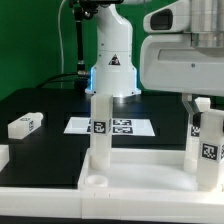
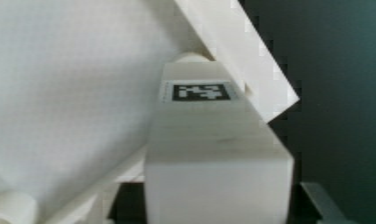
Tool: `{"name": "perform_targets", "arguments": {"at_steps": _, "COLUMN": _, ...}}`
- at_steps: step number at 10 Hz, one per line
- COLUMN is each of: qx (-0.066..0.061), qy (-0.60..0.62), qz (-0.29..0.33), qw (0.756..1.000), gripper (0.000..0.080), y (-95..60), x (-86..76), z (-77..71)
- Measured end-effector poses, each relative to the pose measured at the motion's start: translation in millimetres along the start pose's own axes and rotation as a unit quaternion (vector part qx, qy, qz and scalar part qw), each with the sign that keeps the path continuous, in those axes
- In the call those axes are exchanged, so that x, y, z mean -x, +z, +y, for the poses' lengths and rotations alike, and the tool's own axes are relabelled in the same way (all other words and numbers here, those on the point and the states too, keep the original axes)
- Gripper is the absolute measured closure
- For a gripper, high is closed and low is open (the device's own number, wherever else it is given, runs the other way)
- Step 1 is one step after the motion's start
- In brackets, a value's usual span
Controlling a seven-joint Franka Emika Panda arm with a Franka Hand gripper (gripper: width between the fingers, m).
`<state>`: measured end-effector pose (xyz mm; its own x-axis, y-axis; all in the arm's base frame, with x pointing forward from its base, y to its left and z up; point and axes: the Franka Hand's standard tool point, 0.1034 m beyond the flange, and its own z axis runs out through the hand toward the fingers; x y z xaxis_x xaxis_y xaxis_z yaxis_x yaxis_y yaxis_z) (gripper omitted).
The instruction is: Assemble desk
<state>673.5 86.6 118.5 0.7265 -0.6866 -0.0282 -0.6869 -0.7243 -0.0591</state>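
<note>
End effector (image 1: 200,108) is clenched on a leg (image 1: 208,150); keep it straight & turn slow into the tabletop (image 1: 50,200) corner hole.

You are looking through the exterior view from low at the near edge, facing far toward the robot base (image 1: 112,65) — the tabletop (image 1: 140,182) is filling its foreground. The wrist view is sitting very close, peering along a tagged leg (image 2: 211,150) — apparently the leg both views are sharing, on the exterior view's right (image 1: 205,140).
</note>
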Motion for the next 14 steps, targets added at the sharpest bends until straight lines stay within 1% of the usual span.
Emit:
{"name": "perform_targets", "arguments": {"at_steps": 3, "qx": -0.001, "qy": 0.07, "qz": 0.001, "qw": 0.998, "gripper": 0.0509, "y": 0.7, "x": -1.3, "z": 0.5}}
{"name": "perform_targets", "arguments": {"at_steps": 6, "qx": 0.0, "qy": 0.185, "qz": -0.001, "qw": 0.983, "gripper": 0.0509, "y": 0.9, "x": -1.1, "z": 2.0}}
{"name": "perform_targets", "arguments": {"at_steps": 7, "qx": -0.005, "qy": 0.246, "qz": 0.004, "qw": 0.969, "gripper": 0.0509, "y": 1.4, "x": 1.4, "z": 3.2}}
{"name": "perform_targets", "arguments": {"at_steps": 8, "qx": -0.007, "qy": 0.28, "qz": 0.007, "qw": 0.96, "gripper": 0.0509, "y": 2.1, "x": 4.4, "z": 3.1}}
{"name": "perform_targets", "arguments": {"at_steps": 9, "qx": -0.007, "qy": 0.292, "qz": 0.007, "qw": 0.956, "gripper": 0.0509, "y": 2.2, "x": 4.5, "z": 3.1}}
{"name": "perform_targets", "arguments": {"at_steps": 11, "qx": -0.009, "qy": 0.363, "qz": 0.003, "qw": 0.932, "gripper": 0.0509, "y": 2.3, "x": 5.9, "z": 2.8}}
{"name": "perform_targets", "arguments": {"at_steps": 12, "qx": -0.01, "qy": 0.376, "qz": 0.002, "qw": 0.927, "gripper": 0.0509, "y": 2.3, "x": 6.0, "z": 2.8}}
{"name": "perform_targets", "arguments": {"at_steps": 13, "qx": -0.012, "qy": 0.405, "qz": -0.003, "qw": 0.914, "gripper": 0.0442, "y": 2.5, "x": 7.4, "z": 1.5}}
{"name": "perform_targets", "arguments": {"at_steps": 14, "qx": -0.013, "qy": 0.405, "qz": -0.006, "qw": 0.914, "gripper": 0.0442, "y": 3.2, "x": 8.9, "z": 0.2}}
